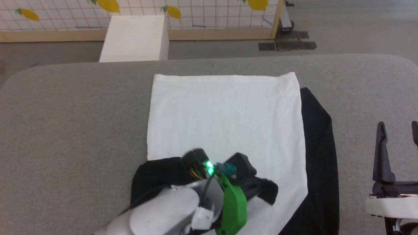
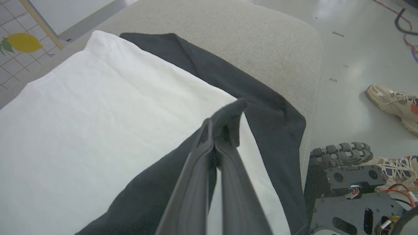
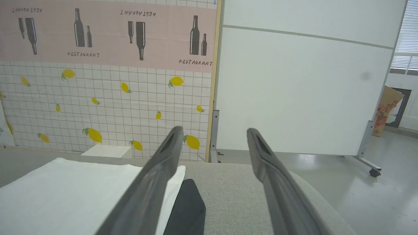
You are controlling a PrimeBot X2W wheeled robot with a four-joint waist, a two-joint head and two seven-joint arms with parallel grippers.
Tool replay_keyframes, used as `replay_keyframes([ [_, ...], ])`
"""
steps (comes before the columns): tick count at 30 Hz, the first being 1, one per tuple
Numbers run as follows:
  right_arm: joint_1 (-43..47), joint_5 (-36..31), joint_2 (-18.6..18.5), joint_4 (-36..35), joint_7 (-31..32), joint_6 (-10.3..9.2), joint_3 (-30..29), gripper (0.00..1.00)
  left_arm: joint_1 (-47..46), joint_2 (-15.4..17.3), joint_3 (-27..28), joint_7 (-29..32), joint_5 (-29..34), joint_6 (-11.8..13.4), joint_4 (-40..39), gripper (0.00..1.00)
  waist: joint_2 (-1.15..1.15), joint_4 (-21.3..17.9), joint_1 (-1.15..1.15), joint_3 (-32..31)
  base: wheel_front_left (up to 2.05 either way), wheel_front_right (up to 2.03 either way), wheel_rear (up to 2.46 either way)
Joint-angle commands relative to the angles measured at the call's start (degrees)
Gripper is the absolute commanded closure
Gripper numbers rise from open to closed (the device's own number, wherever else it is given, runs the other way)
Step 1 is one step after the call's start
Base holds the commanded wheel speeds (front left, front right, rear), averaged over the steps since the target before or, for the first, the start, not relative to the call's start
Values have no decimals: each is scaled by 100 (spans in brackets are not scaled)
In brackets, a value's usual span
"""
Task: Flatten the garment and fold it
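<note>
The left gripper (image 2: 214,137), its two long dark fingers pressed together, pinches what seems to be the cuff end of the black left sleeve (image 1: 156,176). The sleeve is lifted and drawn across the lower front of the garment (image 1: 225,120), a soft white shirt with long black sleeves, which lies spread flat in the middle of the grey fabric-covered table (image 1: 65,130). The cloth looks light, thin and limp. It will likely sag and crease from a single pinch, so cuffs, hems and shoulder corners are the best places to take hold. The black right sleeve (image 1: 318,147) lies straight along the shirt's right edge. Beyond it the right gripper (image 1: 396,130) hovers, jaws wide apart and empty. A white rectangular box (image 1: 134,39) stands past the table's far edge, and a person's pale lace-up shoes (image 2: 392,101) stand on the floor to the right, well apart from the cloth.
</note>
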Motion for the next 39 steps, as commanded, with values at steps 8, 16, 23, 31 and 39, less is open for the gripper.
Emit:
replay_keyframes([
  [8, -188, -15, 26, 60, -34, -10, -42, 0, 503, -584, -344, -110, 282, -110, 1351, 100, 0, -282, 0, 393, 0, 0, 0],
  [16, -295, -43, 33, 218, -34, -10, -17, 0, 812, -858, -383, -343, 549, -117, 1935, 100, 0, -214, 0, 393, 0, 0, 0],
  [23, -406, -12, -173, 357, -34, -10, -78, 0, 633, -983, -79, -1851, 859, 66, 2081, 0, 0, -28, 0, 44, 0, 0, 0],
  [31, -928, 56, -807, 642, -34, -10, -150, 0, 483, -637, 1404, -2529, 1284, 1554, 1234, 0, 0, 237, 0, -81, 0, 0, 0],
  [39, -2015, 446, -1973, 1553, 714, -10, 519, 0, 1345, -78, 3629, -2535, 2119, 2529, -161, 0, 0, 481, 0, 223, 0, 0, 0],
])
